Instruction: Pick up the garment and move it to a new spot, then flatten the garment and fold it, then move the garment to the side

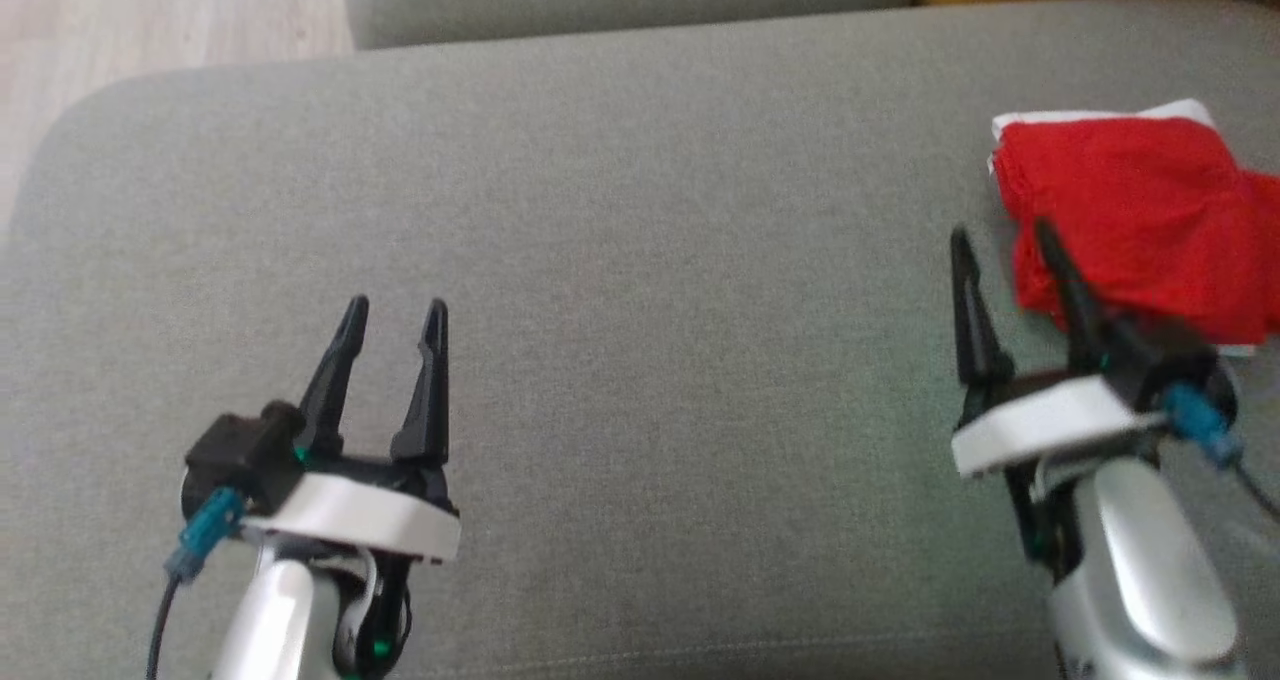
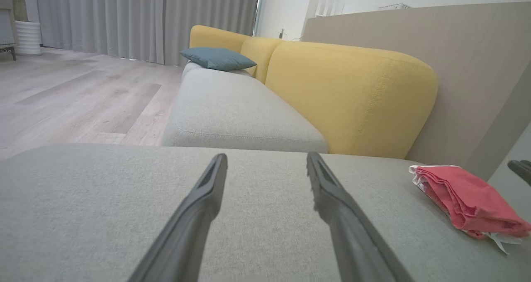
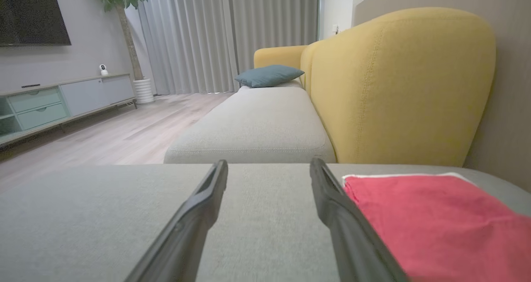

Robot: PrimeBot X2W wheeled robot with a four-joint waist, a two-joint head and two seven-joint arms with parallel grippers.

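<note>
My right pincer (image 1: 1003,232) and left pincer (image 1: 396,310) both stand wide, empty. The folded red cloth garment (image 1: 1130,210) lies just right of my right pincer on the grey fabric cushion (image 1: 640,260). Likely light, limp: I'd pinch its near edge, all layers.

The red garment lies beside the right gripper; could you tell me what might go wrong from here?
1. The open right gripper has a finger at the edge of the folded red garment; a sideways move could snag it and undo the fold.
2. White layers poke out from under the red, so the fold looks loose and a nudge might spread it.
</note>
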